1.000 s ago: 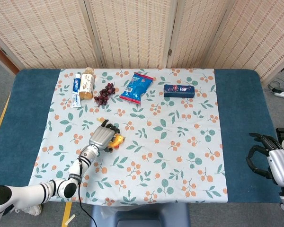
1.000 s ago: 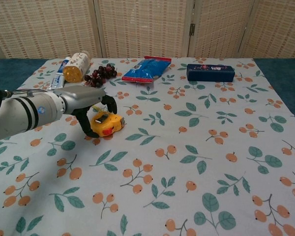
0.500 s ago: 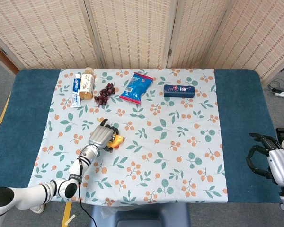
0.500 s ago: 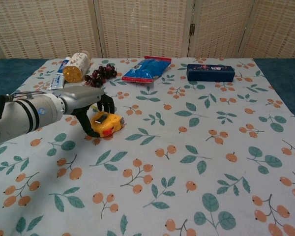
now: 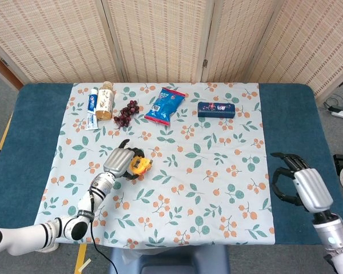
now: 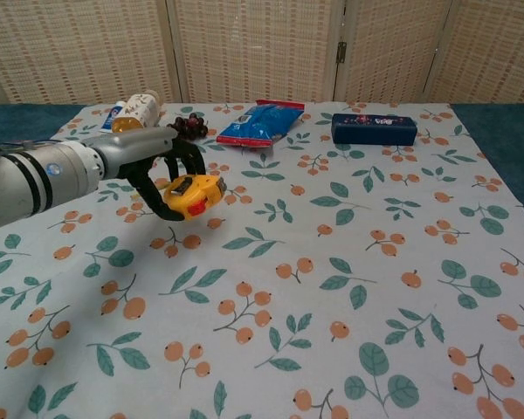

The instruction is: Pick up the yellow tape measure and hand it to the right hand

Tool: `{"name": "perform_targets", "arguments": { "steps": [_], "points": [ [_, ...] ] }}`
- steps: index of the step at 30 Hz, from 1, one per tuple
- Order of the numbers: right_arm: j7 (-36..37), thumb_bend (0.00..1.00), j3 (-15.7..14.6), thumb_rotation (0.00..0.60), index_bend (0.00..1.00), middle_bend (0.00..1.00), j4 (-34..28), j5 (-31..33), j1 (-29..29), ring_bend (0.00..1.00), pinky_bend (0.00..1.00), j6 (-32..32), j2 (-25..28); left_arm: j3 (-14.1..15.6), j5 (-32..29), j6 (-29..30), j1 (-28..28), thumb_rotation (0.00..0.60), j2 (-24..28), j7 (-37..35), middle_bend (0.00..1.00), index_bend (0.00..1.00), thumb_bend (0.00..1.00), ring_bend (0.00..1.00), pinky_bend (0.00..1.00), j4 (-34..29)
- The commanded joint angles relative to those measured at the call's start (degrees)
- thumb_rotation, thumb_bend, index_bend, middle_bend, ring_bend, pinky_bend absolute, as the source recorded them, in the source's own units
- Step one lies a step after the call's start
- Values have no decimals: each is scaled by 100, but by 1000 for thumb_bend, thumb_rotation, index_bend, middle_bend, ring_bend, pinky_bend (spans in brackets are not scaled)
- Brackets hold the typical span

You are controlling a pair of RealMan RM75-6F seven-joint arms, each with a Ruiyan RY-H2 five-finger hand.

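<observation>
My left hand [image 5: 120, 161] [image 6: 157, 170] grips the yellow tape measure [image 5: 141, 165] [image 6: 195, 194] and holds it a little above the floral cloth [image 5: 217, 188], left of the table's middle. The fingers wrap around its body, and its orange end points right. My right hand [image 5: 300, 185] hovers over the blue table surface [image 5: 291, 125] at the right, fingers apart and empty. The chest view does not show the right hand.
Along the far side lie toothpaste [image 5: 92, 103], a bottle on its side [image 5: 104, 100] [image 6: 133, 118], dark grapes [image 5: 126, 113] [image 6: 182, 127], a blue snack bag [image 5: 165, 106] [image 6: 259, 121] and a dark blue box [image 5: 216, 109] [image 6: 374, 129]. Folding screens stand behind the table.
The left hand closed on the tape measure and lifted it off the cloth. The right hand came inward from the right edge, toward the cloth.
</observation>
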Motion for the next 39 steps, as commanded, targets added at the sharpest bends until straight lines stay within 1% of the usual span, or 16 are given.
{"name": "perform_targets", "arguments": {
  "steps": [1,4,10,13,19,22,23,30,39],
  "points": [
    [-450,426,287,600,397,170,-445,229,522,144,145,-605,-98,-118,250,261,93,600,278,-149,515,566,444,411,54,-549],
    [-850,426,502,600,414,149,-637,538,902,118,121,-1029,-309,-158,371,431,111,600,345,-113,515,566,446,411,54,-881],
    [-1639,426,799,600,432,100,-786,1349,1593,93,61,-1808,-826,-313,320,653,62,600,391,102,515,566,449,412,53,-1440],
    [-1892,426,916,600,439,90,-759,1704,1847,97,47,-1986,-1097,-392,260,743,31,600,376,178,518,569,450,414,53,-1618],
    [-2317,420,1043,600,444,78,-736,2224,2190,88,20,-2130,-1425,-486,116,920,-11,600,300,337,520,571,455,415,52,-1831],
    [-2451,371,1068,600,444,72,-761,2391,2282,152,11,-2131,-1487,-483,103,983,-23,600,270,400,520,572,456,416,52,-1887],
    [-2479,358,1075,600,444,71,-778,2431,2298,155,9,-2118,-1493,-475,104,999,-23,600,263,419,521,572,456,416,52,-1896],
    [-2472,332,1085,600,442,69,-878,2678,2402,146,1,-2177,-1441,-442,98,1086,-36,600,218,523,521,572,457,416,50,-1927],
    [-2611,332,1086,600,442,69,-773,2979,2648,126,1,-2261,-1613,-445,160,1245,-62,600,112,627,528,577,467,420,49,-2056]
  ]
}}
